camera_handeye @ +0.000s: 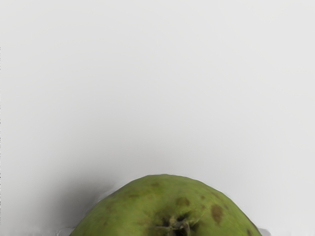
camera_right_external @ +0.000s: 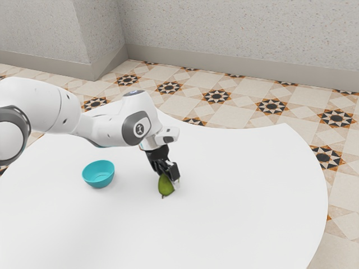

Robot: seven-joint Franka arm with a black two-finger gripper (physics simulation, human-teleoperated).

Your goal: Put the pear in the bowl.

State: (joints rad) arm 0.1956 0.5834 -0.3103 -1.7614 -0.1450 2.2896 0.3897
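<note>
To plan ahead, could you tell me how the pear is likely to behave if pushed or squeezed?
The pear would probably wobble or roll if pushed, given its rounded sides. Its full, unwrinkled shape suggests stiffness, but the brown spots hint it may bruise if squeezed.

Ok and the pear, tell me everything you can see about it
The pear is green, mottled with brown spots and smooth-looking. A dark, puckered hollow marks its rounded end, facing the wrist camera; in the exterior view, a small dark stem points away from the hand. It is right at the hand, over the white table and outside the turquoise bowl. I can't tell whether it is gripped or touches the table.
</note>
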